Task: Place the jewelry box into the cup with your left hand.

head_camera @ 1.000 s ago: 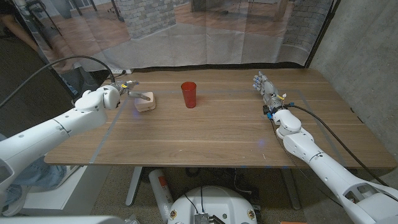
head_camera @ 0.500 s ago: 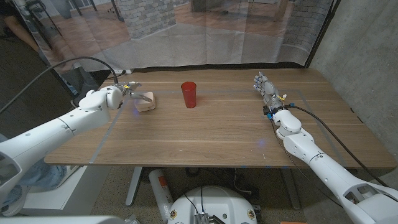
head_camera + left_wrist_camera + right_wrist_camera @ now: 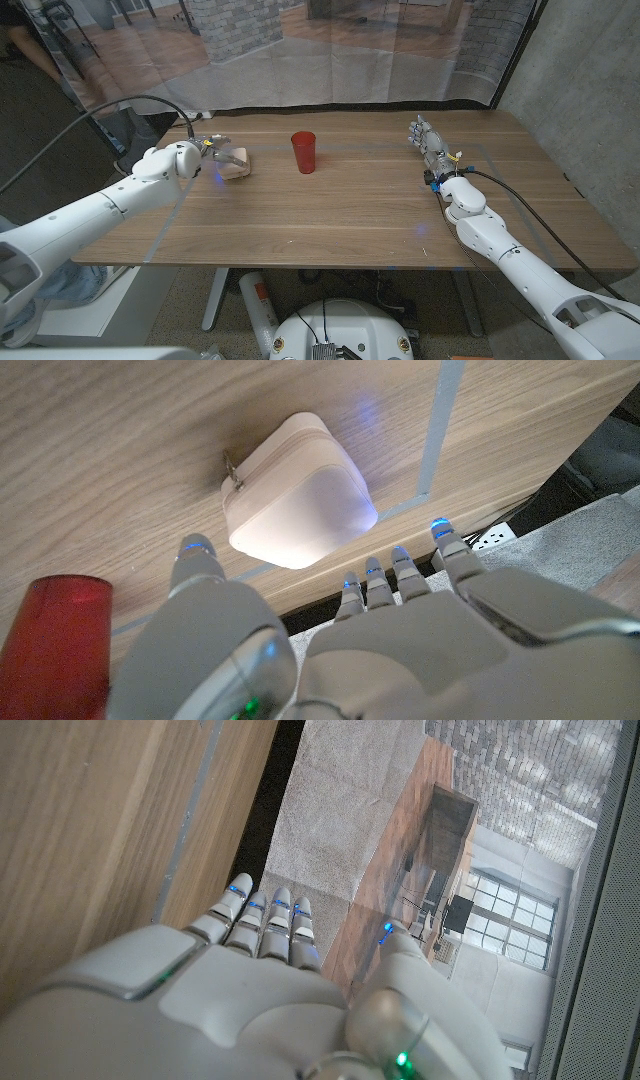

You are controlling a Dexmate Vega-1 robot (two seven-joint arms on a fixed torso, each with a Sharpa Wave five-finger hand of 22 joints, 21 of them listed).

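Two white jointed arms rise from the bottom corners of the head view and reach over the brown wooden surface (image 3: 330, 215), whose near edge runs across the lower part of the frame. The right robot hand (image 3: 428, 140) shows in the right half of that frame, above centre, holding nothing, its fingers extended side by side toward the far edge; the right wrist view shows those fingers (image 3: 262, 920) straight, the thumb set apart from them, over the surface's edge and the printed backdrop sheet past it. The left robot hand (image 3: 212, 150) shows in the upper left of the head view, open and gripping nothing, its fingers spread and reaching to the pale cream, rounded square jewelry box (image 3: 234, 162). Whether the fingertips touch the box cannot be told. In the left wrist view the box (image 3: 298, 491) lies on the wood just past the fingertips (image 3: 195, 550), a small metal tab at one corner and a bluish glow on its side. The translucent red plastic cup (image 3: 303, 152) stands upright near the top centre of the head view, to the right of the box and apart from it.
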